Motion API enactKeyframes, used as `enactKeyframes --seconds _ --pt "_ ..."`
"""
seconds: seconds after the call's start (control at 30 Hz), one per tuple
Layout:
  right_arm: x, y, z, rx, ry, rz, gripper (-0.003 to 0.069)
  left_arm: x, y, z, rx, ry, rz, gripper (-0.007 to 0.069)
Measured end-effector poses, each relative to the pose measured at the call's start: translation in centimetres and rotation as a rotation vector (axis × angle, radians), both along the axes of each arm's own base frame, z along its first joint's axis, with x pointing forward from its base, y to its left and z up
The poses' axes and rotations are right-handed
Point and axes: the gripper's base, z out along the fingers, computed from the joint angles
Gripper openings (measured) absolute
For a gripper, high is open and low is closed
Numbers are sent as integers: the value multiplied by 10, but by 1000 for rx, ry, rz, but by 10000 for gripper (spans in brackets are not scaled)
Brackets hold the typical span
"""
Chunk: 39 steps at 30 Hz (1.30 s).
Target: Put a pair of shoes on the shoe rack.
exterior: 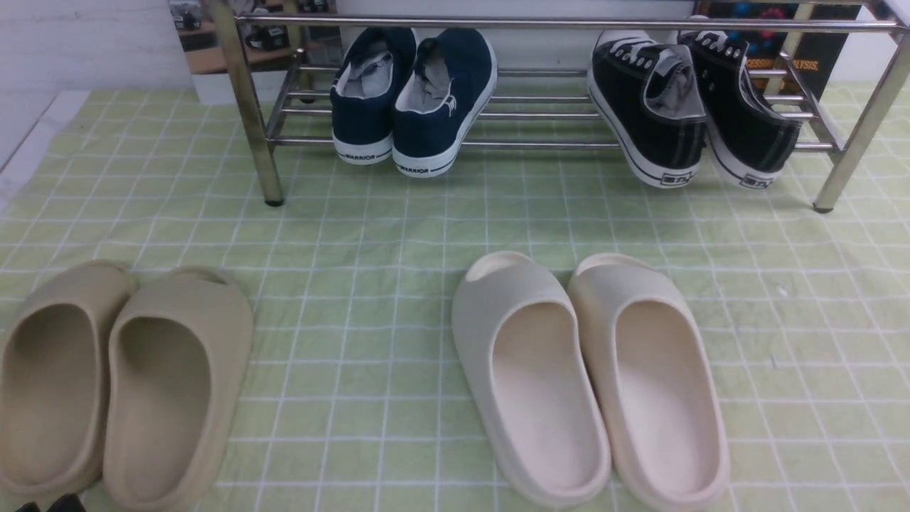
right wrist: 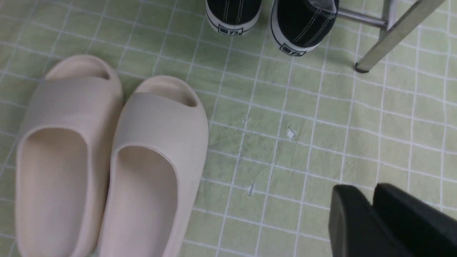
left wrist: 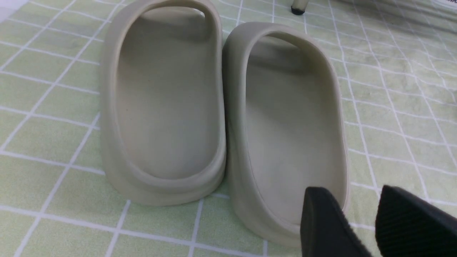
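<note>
The two black canvas sneakers (exterior: 650, 107) (exterior: 746, 107) sit side by side on the lower bars at the right end of the chrome shoe rack (exterior: 540, 23). Their heels hang over the front bar. The heels also show in the right wrist view (right wrist: 234, 14) beside a rack leg (right wrist: 392, 35). My left gripper (left wrist: 351, 200) is open and empty, low over the heel of a beige slide; its tips just show at the front view's bottom left (exterior: 50, 505). My right gripper (right wrist: 369, 194) is shut and empty over bare cloth, well short of the sneakers. It is out of the front view.
Navy WARRIOR sneakers (exterior: 412, 92) sit on the rack's left half. Beige slides (exterior: 121, 384) (left wrist: 221, 107) lie at the near left. Cream slides (exterior: 590, 377) (right wrist: 107, 160) lie near the middle. A green checked cloth (exterior: 370, 235) covers the surface.
</note>
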Motion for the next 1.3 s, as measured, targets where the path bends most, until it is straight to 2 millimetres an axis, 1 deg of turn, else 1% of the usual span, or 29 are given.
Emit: enactKeyframes --seconds 0.03,0.07,0.1,0.13,0.17,0.2,0.23,0.37,0.4,0.47,0.53,0.67,1.2,1.3 --pt "-16 -2 -1 8 -37 -4 131 0 0 0 0 0 0 239" --pt "-37 -5 -5 16 -80 -5 131 0 0 0 0 0 0 239" --pt "-51 -7 -9 20 -116 -7 131 0 0 0 0 0 0 239" --pt "-51 -7 -8 21 -122 -7 131 0 0 0 0 0 0 239" --pt "-76 -11 -17 25 -185 -9 131 0 0 0 0 0 0 239" --pt "-89 -13 -22 27 -226 -11 132 0 0 0 0 0 0 239" --pt "-92 -13 -23 28 -235 -11 132 0 0 0 0 0 0 239" --pt "-145 -21 -40 44 -443 -19 134 0 0 0 0 0 0 239" --pt "-145 -21 -42 44 -440 -18 134 0 0 0 0 0 0 239" --pt "-168 -24 -49 58 -540 -19 134 0 0 0 0 0 0 239" --pt "-178 -25 -52 63 -578 -20 134 0 0 0 0 0 0 239" --pt "-186 -27 -54 61 -607 -22 137 0 0 0 0 0 0 239" --pt "-187 -27 -53 57 -610 -23 155 0 0 0 0 0 0 239" --pt "-184 -28 -55 54 -623 -31 153 0 0 0 0 0 0 239"
